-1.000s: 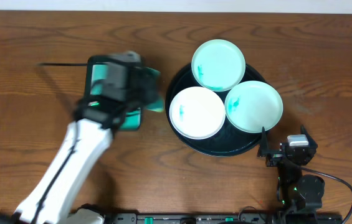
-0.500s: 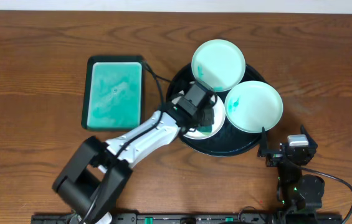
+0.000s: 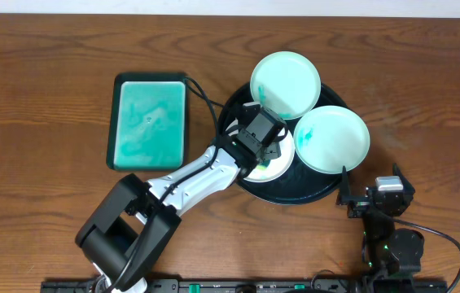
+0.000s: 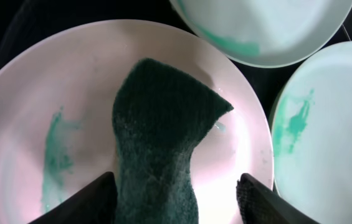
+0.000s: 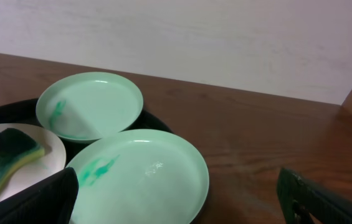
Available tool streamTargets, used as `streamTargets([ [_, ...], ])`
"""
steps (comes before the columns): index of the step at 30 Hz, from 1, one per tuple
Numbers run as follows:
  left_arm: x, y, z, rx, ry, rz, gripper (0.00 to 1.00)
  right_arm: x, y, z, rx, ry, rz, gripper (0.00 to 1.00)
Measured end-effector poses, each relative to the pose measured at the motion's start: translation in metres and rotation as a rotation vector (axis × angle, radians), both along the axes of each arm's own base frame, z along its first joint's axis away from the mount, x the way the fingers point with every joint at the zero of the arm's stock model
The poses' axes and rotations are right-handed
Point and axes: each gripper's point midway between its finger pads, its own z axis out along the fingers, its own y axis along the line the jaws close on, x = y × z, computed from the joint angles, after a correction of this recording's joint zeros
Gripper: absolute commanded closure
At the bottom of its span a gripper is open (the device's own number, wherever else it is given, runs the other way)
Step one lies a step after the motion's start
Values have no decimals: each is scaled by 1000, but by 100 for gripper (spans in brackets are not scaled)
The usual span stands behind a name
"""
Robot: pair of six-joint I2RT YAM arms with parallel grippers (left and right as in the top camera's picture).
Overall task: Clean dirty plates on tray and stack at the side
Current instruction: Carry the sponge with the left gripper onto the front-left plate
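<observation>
Three plates sit on the black tray (image 3: 295, 191): a mint one at the back (image 3: 286, 84), a mint one at the right (image 3: 332, 138), and a white one (image 3: 278, 165) at the left. All three carry teal smears. My left gripper (image 3: 264, 150) hangs over the white plate (image 4: 51, 93). Its jaws stand open, and a dark green sponge (image 4: 157, 143) lies flat on the plate between them, against the left finger and well clear of the right one. My right gripper (image 3: 372, 185) stands open by the tray's front right, holding nothing.
A teal rectangular dish (image 3: 148, 122) with liquid stands left of the tray. In the right wrist view the right-hand mint plate (image 5: 141, 177) is close in front, with bare wood table (image 5: 275, 143) to its right.
The left arm swung from the teal dish to the tray with the sponge. Its jaws then opened, leaving the sponge on the white plate. The right arm has not moved.
</observation>
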Motion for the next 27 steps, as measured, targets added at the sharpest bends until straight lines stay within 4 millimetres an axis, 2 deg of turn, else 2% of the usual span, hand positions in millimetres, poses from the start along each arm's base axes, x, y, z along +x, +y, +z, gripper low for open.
streamTargets([
  [3, 1, 4, 22, -24, -26, 9, 35, 0, 0, 0, 0, 0, 0, 1],
  [6, 3, 19, 69, -71, -88, 27, 34, 0, 0, 0, 0, 0, 0, 1],
  [7, 4, 30, 91, -82, -120, 31, 30, 0, 0, 0, 0, 0, 0, 1],
  [10, 2, 66, 139, -85, -200, 53, 21, 0, 0, 0, 0, 0, 0, 1],
  [13, -9, 113, 167, -25, -236, 73, 20, 0, 0, 0, 0, 0, 0, 1],
  [15, -18, 139, 174, 20, -233, 89, 19, 0, 0, 0, 0, 0, 0, 1],
  [17, -30, 160, 172, 69, -199, 98, 19, 0, 0, 1, -3, -7, -1, 1],
  [20, -45, 180, 161, 127, -131, 104, 19, 1, 4, 20, 9, -80, 21, 1],
  [22, -52, 185, 153, 159, -90, 96, 19, -2, 24, 46, 71, -182, 138, 1],
  [24, -55, 187, 150, 171, -73, 89, 18, -10, 50, 59, 133, -222, 300, 1],
  [27, -56, 187, 150, 175, -72, 86, 18, -36, 82, 102, 213, -367, 537, 1],
])
